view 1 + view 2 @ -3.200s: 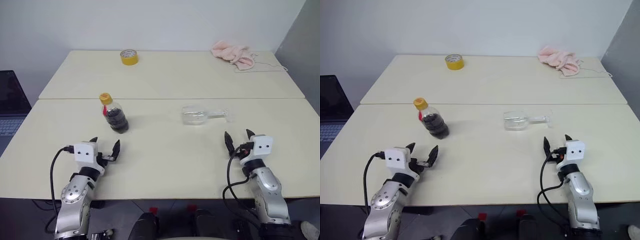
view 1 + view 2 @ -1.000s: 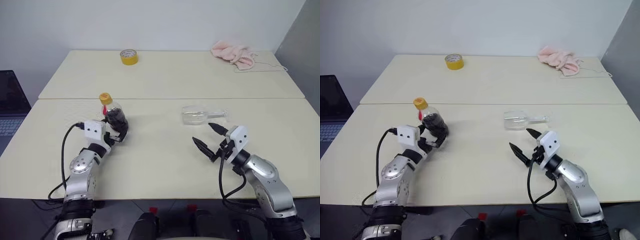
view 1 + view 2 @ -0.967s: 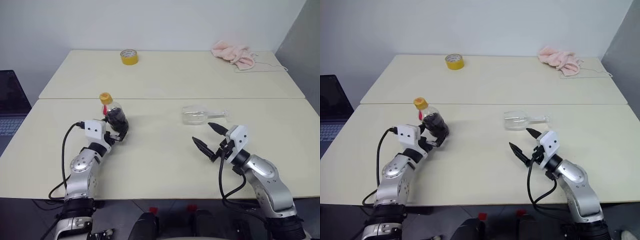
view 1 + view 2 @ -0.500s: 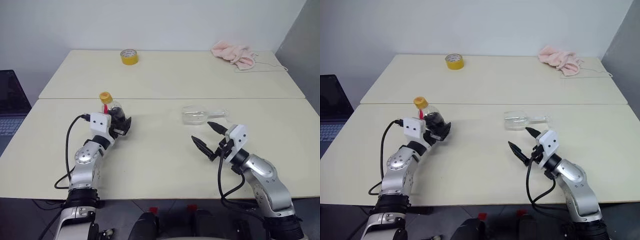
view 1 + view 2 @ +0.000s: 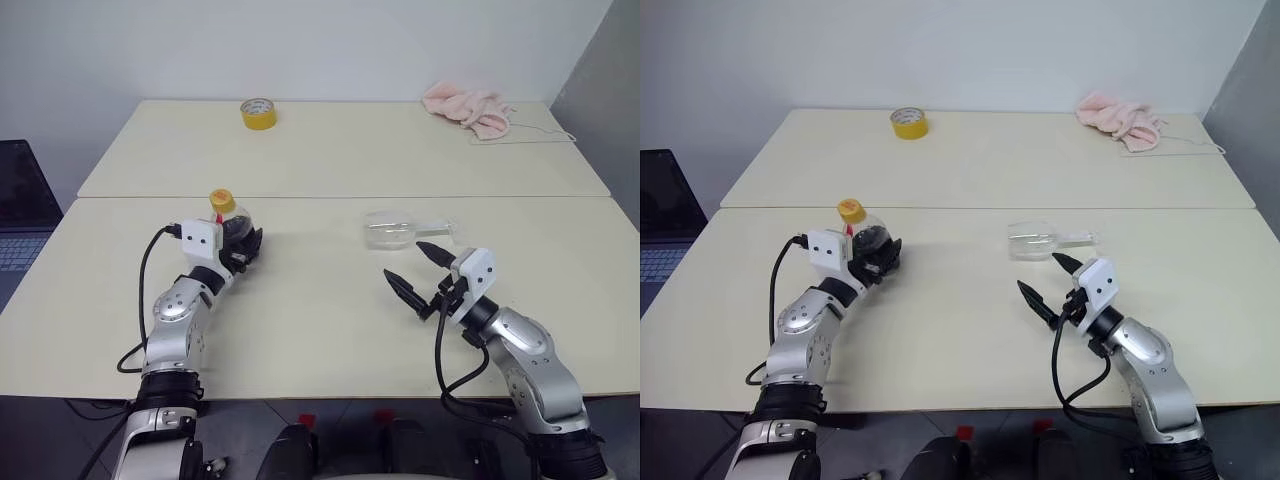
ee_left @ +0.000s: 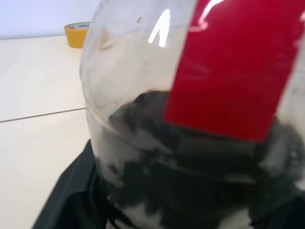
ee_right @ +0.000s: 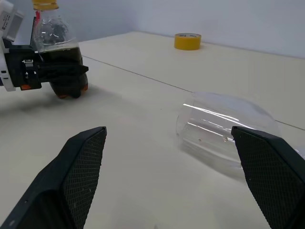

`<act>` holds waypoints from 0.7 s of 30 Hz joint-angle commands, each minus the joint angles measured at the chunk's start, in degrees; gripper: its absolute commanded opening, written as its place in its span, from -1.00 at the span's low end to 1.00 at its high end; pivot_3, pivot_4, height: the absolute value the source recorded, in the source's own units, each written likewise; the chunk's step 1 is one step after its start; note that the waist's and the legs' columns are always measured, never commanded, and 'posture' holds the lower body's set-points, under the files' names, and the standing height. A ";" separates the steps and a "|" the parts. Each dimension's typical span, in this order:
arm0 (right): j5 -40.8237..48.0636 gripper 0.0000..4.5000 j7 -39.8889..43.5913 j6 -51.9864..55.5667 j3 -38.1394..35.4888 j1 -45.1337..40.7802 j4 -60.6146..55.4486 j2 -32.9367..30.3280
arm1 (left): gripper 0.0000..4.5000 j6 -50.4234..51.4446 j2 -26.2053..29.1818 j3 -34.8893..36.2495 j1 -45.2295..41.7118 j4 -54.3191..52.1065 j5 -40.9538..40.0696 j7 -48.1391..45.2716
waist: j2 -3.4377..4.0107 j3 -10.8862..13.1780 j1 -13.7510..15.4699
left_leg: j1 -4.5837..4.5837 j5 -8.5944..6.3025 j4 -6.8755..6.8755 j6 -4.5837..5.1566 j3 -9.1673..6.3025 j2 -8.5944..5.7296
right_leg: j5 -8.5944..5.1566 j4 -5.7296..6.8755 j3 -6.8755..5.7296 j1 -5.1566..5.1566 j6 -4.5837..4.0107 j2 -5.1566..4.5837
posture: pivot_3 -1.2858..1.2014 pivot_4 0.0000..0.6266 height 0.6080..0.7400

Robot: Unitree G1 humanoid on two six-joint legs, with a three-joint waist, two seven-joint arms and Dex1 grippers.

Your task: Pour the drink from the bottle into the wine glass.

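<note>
obstacle: clear stemmed wine glass (image 5: 397, 229) lying on its side on cream table (image 5: 320, 320) | free: bare tabletop on the near side of the glass | far: yellow tape roll (image 5: 258, 114), pink cloth (image 5: 467, 108), well apart

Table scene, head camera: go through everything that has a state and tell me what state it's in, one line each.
bottle: upright, capped, partly full.
drink: dark, in the bottle's lower half.
wine glass: on its side, empty.
left gripper: closed around the bottle's lower body.
right gripper: open, holding nothing, near the glass.
tape roll: lying flat.
pink cloth: crumpled.
</note>
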 commanded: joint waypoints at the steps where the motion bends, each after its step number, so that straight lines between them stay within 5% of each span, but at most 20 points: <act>1: -0.04 1.00 -0.22 -1.25 -0.25 -1.56 -1.89 0.13 | 0.05 1.73 0.05 -0.18 1.32 -4.42 -0.67 -0.06 | 0.00 0.00 0.00 | 0.01 0.00 0.00 0.00 0.00 0.00 | 0.00 0.00 0.00 0.00 0.00 0.00 | 0.03 -0.52 1.00; 9: 2.38 1.00 -0.43 3.76 -0.06 -4.66 -5.26 -0.31 | -0.09 10.01 -0.03 -1.81 4.22 -17.40 0.74 4.13 | 0.00 0.01 0.01 | -0.04 0.00 0.00 0.00 0.00 0.01 | 0.00 -0.01 0.01 -0.03 0.00 0.00 | 0.03 -0.52 1.00; 21: 12.02 1.00 -6.11 26.62 0.90 -20.75 -10.92 1.53 | -0.13 18.98 -2.23 -10.94 3.28 -30.29 5.46 7.73 | -0.01 0.02 0.01 | -0.08 0.00 0.01 0.00 -0.01 0.00 | 0.00 0.00 0.00 -0.04 0.00 0.00 | 0.03 -0.52 1.00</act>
